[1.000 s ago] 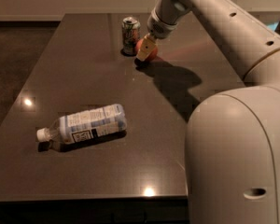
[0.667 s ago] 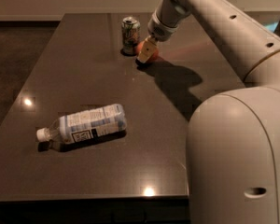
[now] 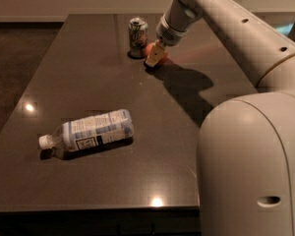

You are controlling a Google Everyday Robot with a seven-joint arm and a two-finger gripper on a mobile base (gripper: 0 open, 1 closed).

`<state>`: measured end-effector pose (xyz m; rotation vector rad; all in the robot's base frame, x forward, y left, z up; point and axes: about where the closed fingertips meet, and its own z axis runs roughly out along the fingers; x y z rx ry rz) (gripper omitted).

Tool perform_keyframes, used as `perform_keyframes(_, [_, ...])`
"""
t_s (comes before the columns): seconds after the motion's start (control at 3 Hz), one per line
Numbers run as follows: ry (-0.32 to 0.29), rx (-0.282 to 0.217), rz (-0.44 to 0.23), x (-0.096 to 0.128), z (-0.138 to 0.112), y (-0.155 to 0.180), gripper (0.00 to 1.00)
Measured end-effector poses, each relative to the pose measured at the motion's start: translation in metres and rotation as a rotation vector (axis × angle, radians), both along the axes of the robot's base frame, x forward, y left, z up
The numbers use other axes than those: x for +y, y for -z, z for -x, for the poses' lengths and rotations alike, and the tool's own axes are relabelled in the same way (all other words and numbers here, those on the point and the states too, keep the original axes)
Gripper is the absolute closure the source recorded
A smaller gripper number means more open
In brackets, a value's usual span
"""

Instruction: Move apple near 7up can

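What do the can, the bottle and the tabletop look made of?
The 7up can: likely metal, shiny top. The bottle: clear plastic, see-through, white cap. The table: dark polished surface mirroring light spots; material unclear. The gripper sits at the apple beside the can.

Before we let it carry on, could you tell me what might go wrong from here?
1. The gripper sits at the apple, right beside the upright 7up can; a sideways drift could tip the can.
2. The round apple might roll away across the smooth table.
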<state>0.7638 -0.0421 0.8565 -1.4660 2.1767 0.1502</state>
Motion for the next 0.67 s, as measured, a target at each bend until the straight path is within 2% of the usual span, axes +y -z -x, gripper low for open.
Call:
perform_keyframes(0.33, [-0.003,0.005,0.001,0.0022,-0.0003,0.0038,0.00])
perform_keyframes(0.67, [-0.003,0.005,0.001,0.0022,-0.0003,0.0038,0.00])
